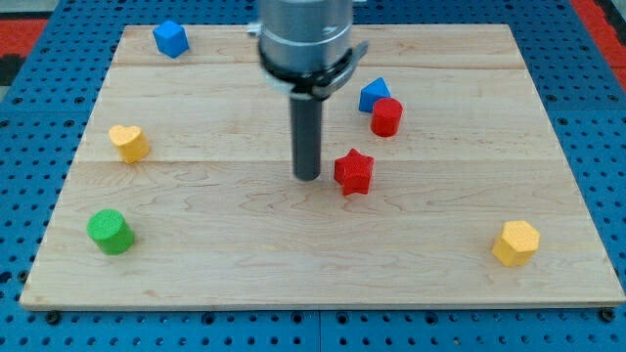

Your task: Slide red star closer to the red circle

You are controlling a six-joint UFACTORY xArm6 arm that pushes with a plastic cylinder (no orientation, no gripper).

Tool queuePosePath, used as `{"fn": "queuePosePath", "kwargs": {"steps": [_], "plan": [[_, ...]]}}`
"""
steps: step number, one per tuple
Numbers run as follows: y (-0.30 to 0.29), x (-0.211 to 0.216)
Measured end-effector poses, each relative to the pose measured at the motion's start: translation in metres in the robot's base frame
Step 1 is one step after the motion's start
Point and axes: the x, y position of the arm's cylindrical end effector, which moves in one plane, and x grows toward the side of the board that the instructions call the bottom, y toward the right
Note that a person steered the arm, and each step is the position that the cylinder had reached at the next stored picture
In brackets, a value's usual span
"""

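Note:
The red star (pixel 353 172) lies near the middle of the wooden board. The red circle (pixel 386 116), a short cylinder, stands up and to the right of it, a small gap apart. A blue triangle block (pixel 373 94) touches the red circle on its upper left. My tip (pixel 308 177) rests on the board just left of the red star, a narrow gap from it. The rod rises to the arm's grey body at the view's top.
A blue cube (pixel 170 38) sits at the top left. A yellow heart (pixel 128 143) is at the left. A green cylinder (pixel 110 232) is at the bottom left. A yellow hexagon (pixel 515 242) is at the bottom right. The board (pixel 196 284) lies on blue pegboard.

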Motion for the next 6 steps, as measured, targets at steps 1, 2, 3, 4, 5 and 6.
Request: {"fn": "queuePosePath", "kwargs": {"steps": [1, 2, 3, 4, 5, 6], "plan": [[0.01, 0.036], [0.054, 0.035], [0.081, 0.006], [0.088, -0.068], [0.095, -0.033], [0.048, -0.025]]}}
